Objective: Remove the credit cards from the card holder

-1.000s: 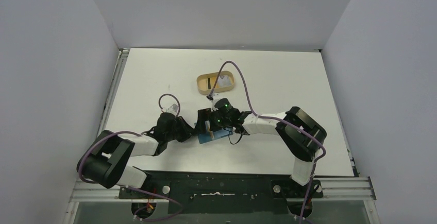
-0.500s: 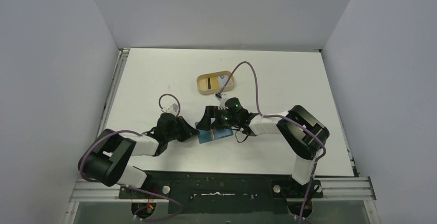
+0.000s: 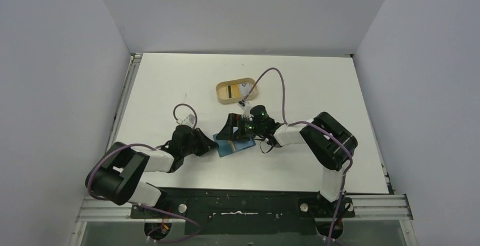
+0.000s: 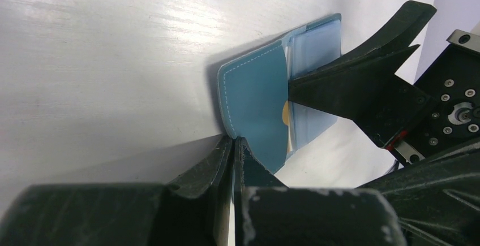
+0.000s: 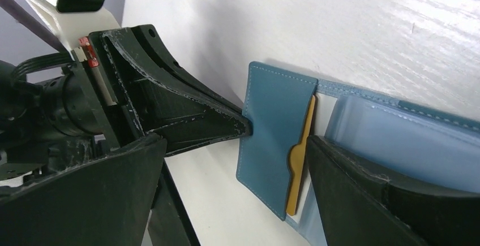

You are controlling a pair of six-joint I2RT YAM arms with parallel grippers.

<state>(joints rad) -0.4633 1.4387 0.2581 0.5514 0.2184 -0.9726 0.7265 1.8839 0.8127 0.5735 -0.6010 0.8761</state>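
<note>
Your right gripper (image 3: 232, 130) has swung its wrist toward 2 o'clock. Its fingers are spread, with one tip at the pocket mouth of the open teal folding card holder (image 4: 255, 96), which lies on the white table (image 3: 170, 87). Your left gripper (image 4: 232, 141) pinches its 9 o'clock flap. A yellow credit card appears still pocketed. Next: close on a card edge and withdraw.

The top camera looks down from high above the wallet (image 3: 227, 149); both wrist cameras sit low and close to it, facing it from opposite sides.
</note>
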